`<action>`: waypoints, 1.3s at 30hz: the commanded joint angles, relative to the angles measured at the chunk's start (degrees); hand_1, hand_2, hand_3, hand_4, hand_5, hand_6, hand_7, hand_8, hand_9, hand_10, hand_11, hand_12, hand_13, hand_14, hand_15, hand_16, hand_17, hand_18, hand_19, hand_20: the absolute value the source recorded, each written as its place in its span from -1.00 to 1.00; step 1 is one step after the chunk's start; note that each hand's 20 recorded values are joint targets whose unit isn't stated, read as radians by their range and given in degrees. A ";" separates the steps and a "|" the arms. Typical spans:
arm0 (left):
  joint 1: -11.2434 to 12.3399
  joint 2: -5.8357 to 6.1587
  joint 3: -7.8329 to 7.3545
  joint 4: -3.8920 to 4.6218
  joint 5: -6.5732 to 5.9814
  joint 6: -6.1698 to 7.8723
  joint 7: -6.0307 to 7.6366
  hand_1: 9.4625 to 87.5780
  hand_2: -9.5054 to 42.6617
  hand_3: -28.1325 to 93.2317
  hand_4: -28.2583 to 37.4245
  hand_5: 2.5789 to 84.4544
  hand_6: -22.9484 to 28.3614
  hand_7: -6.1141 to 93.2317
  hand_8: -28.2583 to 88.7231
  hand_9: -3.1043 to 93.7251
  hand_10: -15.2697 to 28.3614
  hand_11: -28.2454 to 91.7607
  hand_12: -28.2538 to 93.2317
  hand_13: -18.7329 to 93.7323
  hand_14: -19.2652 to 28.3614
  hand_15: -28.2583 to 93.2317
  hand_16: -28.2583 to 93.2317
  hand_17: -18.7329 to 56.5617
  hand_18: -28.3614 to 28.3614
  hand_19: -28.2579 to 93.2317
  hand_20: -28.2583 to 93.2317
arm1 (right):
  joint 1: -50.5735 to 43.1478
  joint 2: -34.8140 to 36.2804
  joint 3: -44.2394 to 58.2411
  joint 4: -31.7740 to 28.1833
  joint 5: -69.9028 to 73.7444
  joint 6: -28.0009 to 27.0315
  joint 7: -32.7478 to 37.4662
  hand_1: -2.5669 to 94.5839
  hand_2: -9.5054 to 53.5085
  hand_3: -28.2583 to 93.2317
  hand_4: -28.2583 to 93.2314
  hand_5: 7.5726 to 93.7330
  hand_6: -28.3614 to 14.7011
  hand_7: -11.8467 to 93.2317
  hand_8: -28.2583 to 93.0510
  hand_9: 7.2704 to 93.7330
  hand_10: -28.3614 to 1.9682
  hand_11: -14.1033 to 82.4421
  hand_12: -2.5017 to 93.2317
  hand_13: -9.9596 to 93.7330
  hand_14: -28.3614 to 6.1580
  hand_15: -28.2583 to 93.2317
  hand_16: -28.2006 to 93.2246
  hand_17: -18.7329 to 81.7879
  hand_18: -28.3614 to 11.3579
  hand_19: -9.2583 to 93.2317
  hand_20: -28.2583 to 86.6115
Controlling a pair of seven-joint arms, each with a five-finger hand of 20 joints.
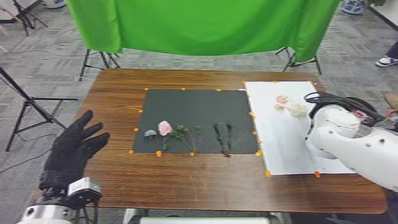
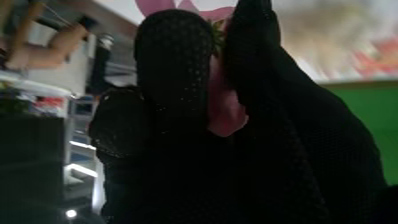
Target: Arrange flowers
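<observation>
In the head view a pink flower (image 1: 164,128), a small grey-blue bloom (image 1: 150,133) and green stems (image 1: 184,136) lie along the near part of the dark mat (image 1: 195,107). Pale pink and cream flowers (image 1: 289,105) are on the white sheet (image 1: 280,142), beside the right arm (image 1: 346,132). My left hand (image 1: 69,155) stands open over the table's left edge, holding nothing. In the right wrist view my right hand (image 2: 173,75) pinches a pink flower (image 2: 226,107) between its fingers and thumb; the glove hides part of it.
Orange markers (image 1: 268,173) line the mat and sheet on the brown table (image 1: 195,187). A green cloth (image 1: 204,25) hangs behind the table's far edge. Black stands (image 1: 31,107) are on the floor around it. Dark cable loops (image 1: 330,97) rise near the right wrist.
</observation>
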 commanded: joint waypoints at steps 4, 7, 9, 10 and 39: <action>3.60 1.68 -2.32 -0.81 -2.21 1.35 2.48 -0.50 -0.35 0.49 -0.79 -0.26 0.20 -0.72 -0.64 -0.36 0.55 -0.12 -0.36 -0.31 0.97 0.41 -0.74 -0.67 1.00 0.43 -0.55 | 5.75 -2.60 1.39 -10.94 -5.71 0.95 -7.96 0.36 -1.00 0.64 -1.00 0.65 0.27 -0.26 -0.40 0.95 0.33 -0.59 -0.33 0.89 0.41 0.33 -0.27 0.51 -0.30 1.00 -0.16; 3.90 1.35 -2.73 -0.81 -1.95 1.36 2.10 -0.50 -0.35 0.49 -0.79 -0.26 0.20 -0.72 -0.64 -0.36 0.55 -0.12 -0.36 -0.31 0.97 0.41 -0.74 -0.67 1.00 0.43 -0.55 | 8.68 -6.57 -0.60 -11.50 -5.45 0.55 -9.76 0.36 -1.00 0.64 -1.00 0.65 0.27 -0.26 -0.40 0.96 0.33 -0.59 -0.32 0.89 0.42 0.34 -0.27 0.51 -0.30 1.00 -0.15; 3.95 0.82 -3.09 -0.87 -1.37 1.03 1.50 -0.51 -0.35 0.49 -0.79 -0.26 0.20 -0.72 -0.64 -0.36 0.55 -0.12 -0.36 -0.31 0.97 0.41 -0.74 -0.67 1.00 0.43 -0.55 | 9.91 -9.59 -1.83 -11.48 -5.79 0.61 -10.67 0.36 -1.00 0.64 -1.00 0.66 0.27 -0.27 -0.40 0.97 0.34 -0.58 -0.32 0.89 0.42 0.35 -0.27 0.51 -0.30 1.00 -0.15; 4.00 0.46 -3.21 -0.91 -1.11 1.06 1.39 -0.51 -0.35 0.49 -0.79 -0.26 0.20 -0.72 -0.64 -0.36 0.55 -0.12 -0.36 -0.31 0.97 0.41 -0.74 -0.67 1.00 0.43 -0.55 | 10.82 -11.44 -2.80 -11.02 -5.80 1.00 -11.34 0.36 -1.00 0.64 -1.00 0.66 0.27 -0.26 -0.40 0.97 0.33 -0.58 -0.32 0.89 0.42 0.35 -0.27 0.51 -0.30 1.00 -0.14; -2.74 -6.44 -4.10 0.18 6.65 -5.10 -9.67 -0.51 -0.36 0.50 -0.81 -0.24 0.21 -0.67 -0.66 -0.35 0.57 -0.05 -0.38 -0.30 0.98 0.46 -0.76 -0.67 1.00 0.44 -0.57 | 13.19 -39.39 -14.67 1.12 -5.45 3.18 -13.42 0.34 -1.00 0.64 -1.00 0.66 0.32 -0.22 -0.45 1.00 0.34 -0.55 -0.36 0.91 0.50 0.38 -0.27 0.50 -0.26 1.00 -0.07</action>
